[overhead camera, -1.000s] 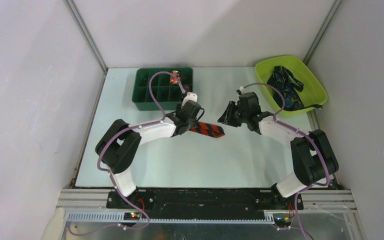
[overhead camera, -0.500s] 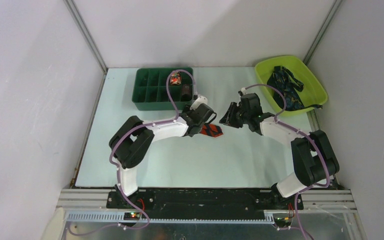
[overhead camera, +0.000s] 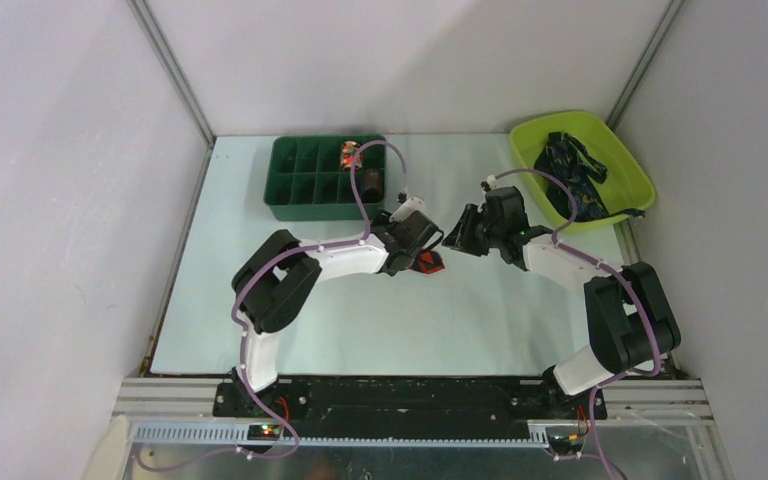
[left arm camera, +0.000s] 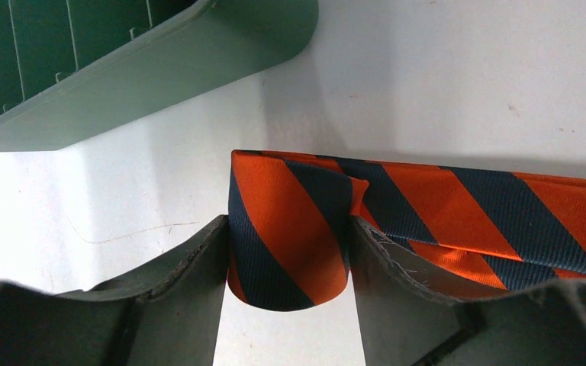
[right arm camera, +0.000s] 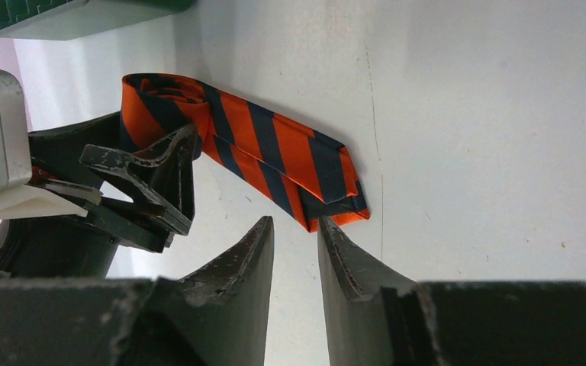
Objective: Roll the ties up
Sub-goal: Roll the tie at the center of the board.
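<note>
A red-orange tie (left arm camera: 458, 206) with dark diagonal stripes lies mid-table, partly rolled. My left gripper (left arm camera: 288, 223) is around the rolled end (left arm camera: 290, 259), one finger against each side of it. The flat remainder runs off to the pointed end (right arm camera: 336, 202). My right gripper (right arm camera: 295, 225) is open just short of that end, with nothing between its fingers. From above, the left gripper (overhead camera: 418, 250) covers most of the tie (overhead camera: 430, 264), and the right gripper (overhead camera: 457, 238) faces it closely. A dark navy tie (overhead camera: 572, 175) lies heaped in the lime bin (overhead camera: 632, 175).
A green compartment tray (overhead camera: 290, 205) stands at the back left, holding a small red roll (overhead camera: 350, 155) and a dark roll (overhead camera: 371, 182). Its wall (left arm camera: 145, 69) is close behind the left gripper. Purple cables loop over both arms.
My left gripper has moved right along the tie, towards the right gripper. The flat strip showing beyond it has grown much shorter. The right gripper has shifted only slightly.
</note>
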Tool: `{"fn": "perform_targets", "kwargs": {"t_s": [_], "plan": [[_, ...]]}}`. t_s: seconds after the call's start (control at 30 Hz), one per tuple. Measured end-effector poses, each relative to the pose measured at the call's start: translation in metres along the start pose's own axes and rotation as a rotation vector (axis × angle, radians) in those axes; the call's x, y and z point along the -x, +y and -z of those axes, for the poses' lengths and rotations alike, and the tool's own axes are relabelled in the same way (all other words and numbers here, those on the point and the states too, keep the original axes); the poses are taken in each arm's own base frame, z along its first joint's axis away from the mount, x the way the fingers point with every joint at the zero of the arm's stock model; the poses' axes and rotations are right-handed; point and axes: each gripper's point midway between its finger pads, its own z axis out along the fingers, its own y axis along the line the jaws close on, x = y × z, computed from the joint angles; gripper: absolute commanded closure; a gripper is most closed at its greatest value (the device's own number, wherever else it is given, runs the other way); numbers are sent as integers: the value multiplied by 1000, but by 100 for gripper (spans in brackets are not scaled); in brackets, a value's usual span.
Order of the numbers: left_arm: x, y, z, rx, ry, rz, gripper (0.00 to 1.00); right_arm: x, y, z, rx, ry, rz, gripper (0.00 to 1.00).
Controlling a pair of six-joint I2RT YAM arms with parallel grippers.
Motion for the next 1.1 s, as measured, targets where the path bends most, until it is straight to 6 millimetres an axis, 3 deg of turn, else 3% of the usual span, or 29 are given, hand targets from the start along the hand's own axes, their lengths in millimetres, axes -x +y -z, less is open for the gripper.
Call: {"fn": "perform_targets", "kwargs": {"t_s": [0.4,1.1], "plan": [[2,-18,12,-27,3,-58,30,-1,-2,0,-1,5,-5,69],[6,-27,19,-62,8,-76,29,-1,-1,0,5,1,-3,73]]}}
